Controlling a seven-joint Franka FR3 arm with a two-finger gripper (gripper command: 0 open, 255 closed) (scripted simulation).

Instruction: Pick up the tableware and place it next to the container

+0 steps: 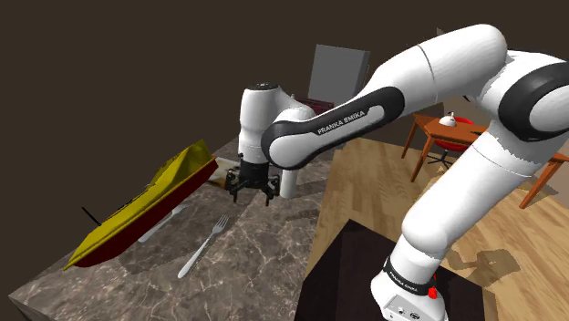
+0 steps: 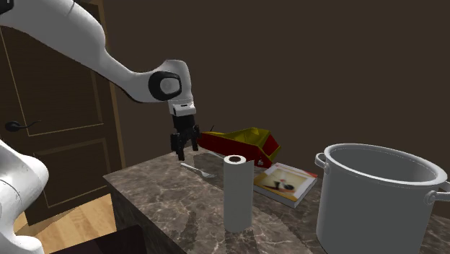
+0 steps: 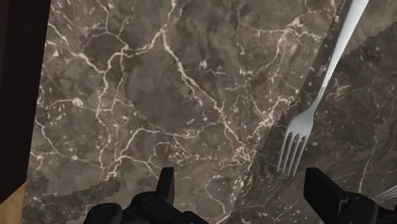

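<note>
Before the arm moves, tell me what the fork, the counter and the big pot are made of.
The fork looks like polished metal: silvery with a bright sheen. The counter looks like polished marble: dark brown with pale branching veins. The big pot may be matte metal, but it is drawn plain grey, so that stays open.

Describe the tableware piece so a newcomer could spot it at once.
On the dark marble counter, find the long yellow and red model boat. The fork lies flat on the stone beside it, one of two slim, silver-grey things with tines.
</note>
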